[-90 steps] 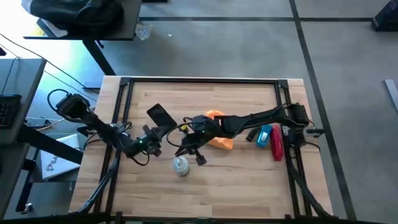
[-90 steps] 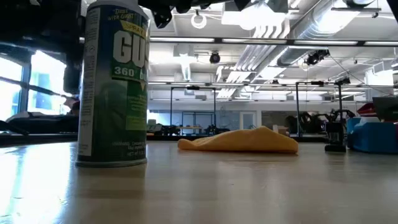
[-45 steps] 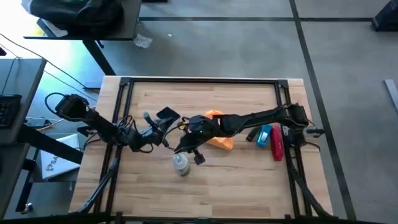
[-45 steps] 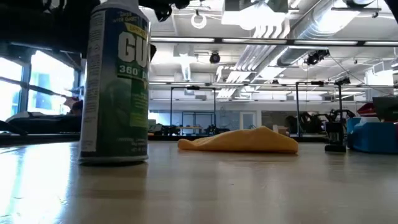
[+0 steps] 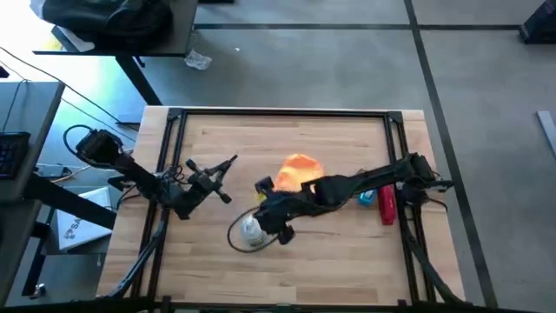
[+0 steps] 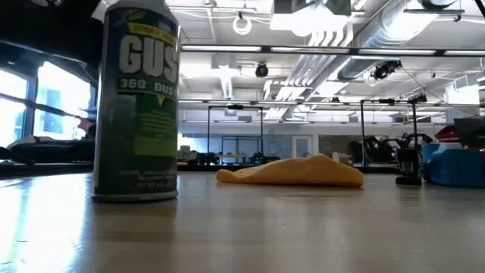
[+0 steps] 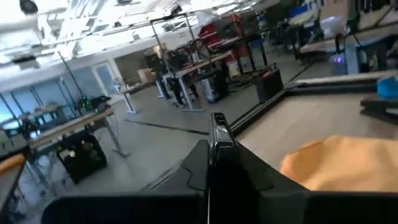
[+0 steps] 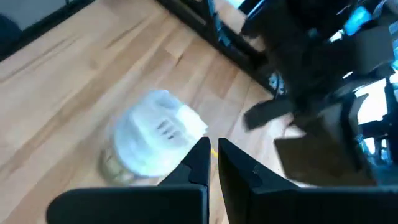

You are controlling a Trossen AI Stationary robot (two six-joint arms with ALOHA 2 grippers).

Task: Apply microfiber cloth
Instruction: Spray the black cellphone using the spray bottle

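Observation:
The orange microfiber cloth (image 5: pixel 301 165) lies in a low heap on the table's middle (image 6: pixel 292 172), and no gripper touches it. My left gripper (image 5: pixel 211 174) hangs left of it, shut on a black phone (image 5: pixel 224 163) turned edge-on; the cloth (image 7: pixel 348 165) shows beyond the phone in the left wrist view. My right gripper (image 8: pixel 213 155) is shut, pointing down close beside the white cap (image 8: pixel 157 134) of a green spray can (image 6: pixel 136 102) that stands upright near the table's front (image 5: pixel 251 230). My left gripper pinches the phone between its two fingers, with the phone's thin edge (image 7: pixel 218 132) sticking out ahead of them. The fingers come about level from the table's left. The phone is lifted clear of the table and stands on edge. My right gripper's shut fingers (image 8: pixel 198 163) stand right beside the can's cap; whether they touch it, I cannot tell.
A blue thing (image 5: pixel 371 189) and a red thing (image 5: pixel 387 205) lie at the table's right, under my right arm. A black frame rail (image 5: pixel 278 113) runs along the far edge and both sides. Another rail runs along the near edge.
My left gripper has turned the phone from flat to edge-on. My right gripper has gone toward the table's near edge, down beside the can; its arm now covers only the near part of the cloth. The can has turned a little where it stands.

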